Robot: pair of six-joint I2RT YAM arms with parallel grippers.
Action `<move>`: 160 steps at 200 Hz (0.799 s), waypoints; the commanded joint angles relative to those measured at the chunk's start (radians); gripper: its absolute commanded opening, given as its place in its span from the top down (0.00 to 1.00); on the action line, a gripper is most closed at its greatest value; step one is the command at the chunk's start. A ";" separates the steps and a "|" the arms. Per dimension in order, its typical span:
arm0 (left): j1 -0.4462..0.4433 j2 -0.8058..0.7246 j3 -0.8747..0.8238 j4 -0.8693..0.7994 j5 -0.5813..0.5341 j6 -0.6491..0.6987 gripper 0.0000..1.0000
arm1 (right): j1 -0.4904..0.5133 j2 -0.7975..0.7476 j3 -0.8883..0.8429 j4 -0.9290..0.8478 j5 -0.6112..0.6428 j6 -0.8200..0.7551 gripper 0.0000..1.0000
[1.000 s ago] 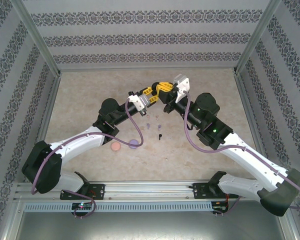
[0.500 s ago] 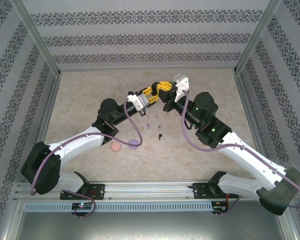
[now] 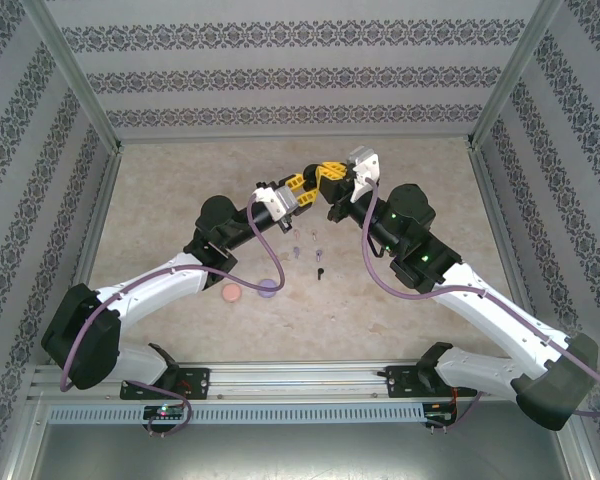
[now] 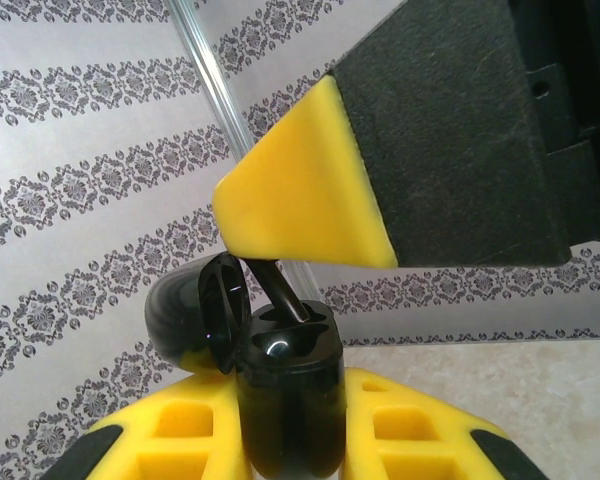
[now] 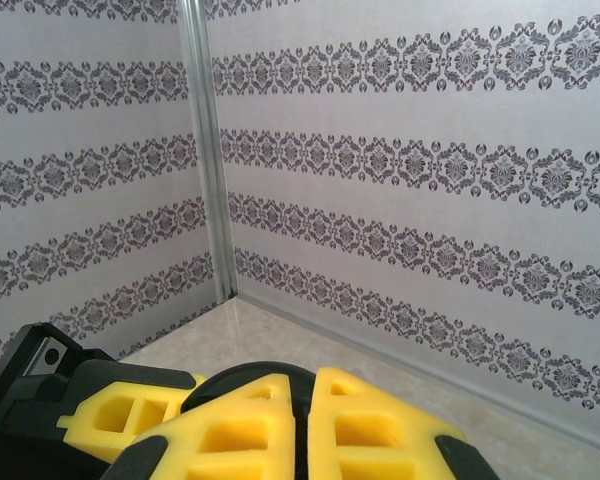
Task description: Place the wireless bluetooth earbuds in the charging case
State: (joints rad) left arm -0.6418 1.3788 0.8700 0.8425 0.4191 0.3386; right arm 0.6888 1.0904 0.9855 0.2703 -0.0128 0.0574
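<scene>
Close to the near edge of the surface (image 3: 180,180), left of centre, a pink disc (image 3: 232,293) and a purple disc (image 3: 268,287) are seen side by side, just apart. Farther in, near the middle, loose earbuds (image 3: 296,251) are scattered, with the loose black earbud (image 3: 321,271) nearest and the paler ones beyond it. Above the middle, the two tools are held tip to tip. The left tool (image 3: 302,190) is closed on a black case (image 4: 285,400), which is held upright with its lid (image 4: 190,310) swung open to one side. The right tool (image 3: 330,178) is closed on the held earbud (image 4: 280,288), also black, whose stem is angled down into a socket of the case. In the right wrist view, its yellow fingers (image 5: 330,395) are seen pressed together.
</scene>
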 commanded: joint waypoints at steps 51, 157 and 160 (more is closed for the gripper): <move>-0.015 -0.005 0.051 0.015 0.031 -0.023 1.00 | -0.011 0.004 -0.012 0.026 -0.036 0.032 0.99; -0.025 0.009 0.062 -0.004 0.038 -0.027 1.00 | -0.023 0.002 -0.011 0.025 0.008 0.047 1.00; -0.025 0.011 0.063 -0.008 0.039 -0.029 1.00 | -0.026 0.000 -0.009 0.026 0.008 0.047 1.00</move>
State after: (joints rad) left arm -0.6418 1.3838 0.8906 0.8219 0.4168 0.3317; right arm 0.6823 1.0958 0.9825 0.2810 -0.0307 0.0830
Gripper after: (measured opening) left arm 0.197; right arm 0.080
